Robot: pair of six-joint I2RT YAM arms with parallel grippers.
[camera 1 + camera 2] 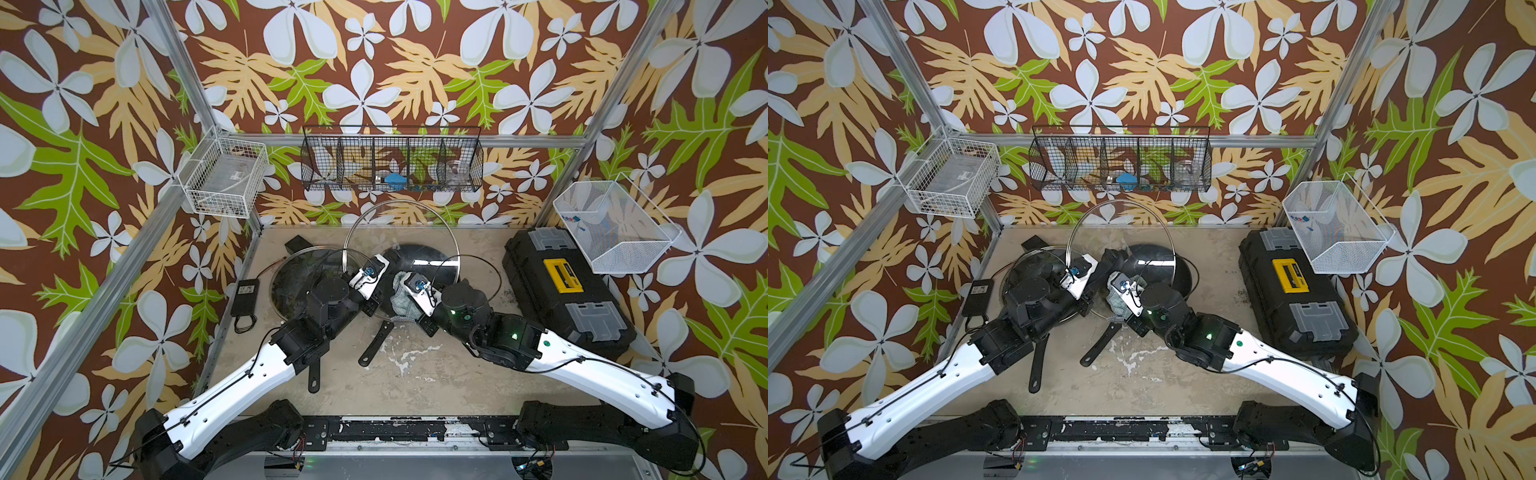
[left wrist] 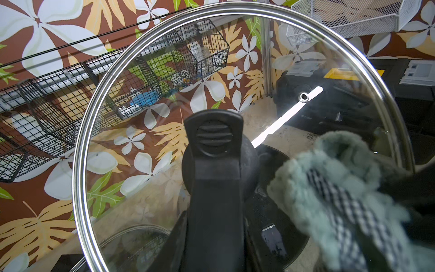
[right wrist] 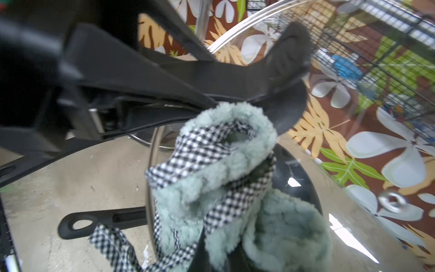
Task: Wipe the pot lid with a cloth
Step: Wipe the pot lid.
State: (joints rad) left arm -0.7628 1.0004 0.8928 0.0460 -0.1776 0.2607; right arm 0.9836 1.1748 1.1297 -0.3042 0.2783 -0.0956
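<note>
A large glass pot lid (image 1: 400,226) (image 1: 1121,226) with a steel rim stands on edge above the pans in both top views. My left gripper (image 1: 388,254) (image 1: 1109,257) is shut on the lid at its black knob (image 2: 249,162), and one finger (image 2: 214,141) lies across the glass (image 2: 141,106). The cloth (image 1: 400,297) (image 1: 1118,305) (image 2: 329,188) (image 3: 223,174) is pale teal and fluffy with a black-and-white checked trim. My right gripper (image 1: 402,286) (image 1: 1116,291) (image 3: 211,247) is shut on it. The bunched cloth sits against the lid's lower part, beside the knob.
A black pan (image 1: 428,259) lies under the held lid, its handle (image 1: 376,345) pointing to the front. A second glass lid (image 1: 295,278) covers a pan on the left. A black toolbox (image 1: 565,295) stands on the right and a power adapter (image 1: 245,293) on the left. Wire baskets (image 1: 390,160) hang on the walls.
</note>
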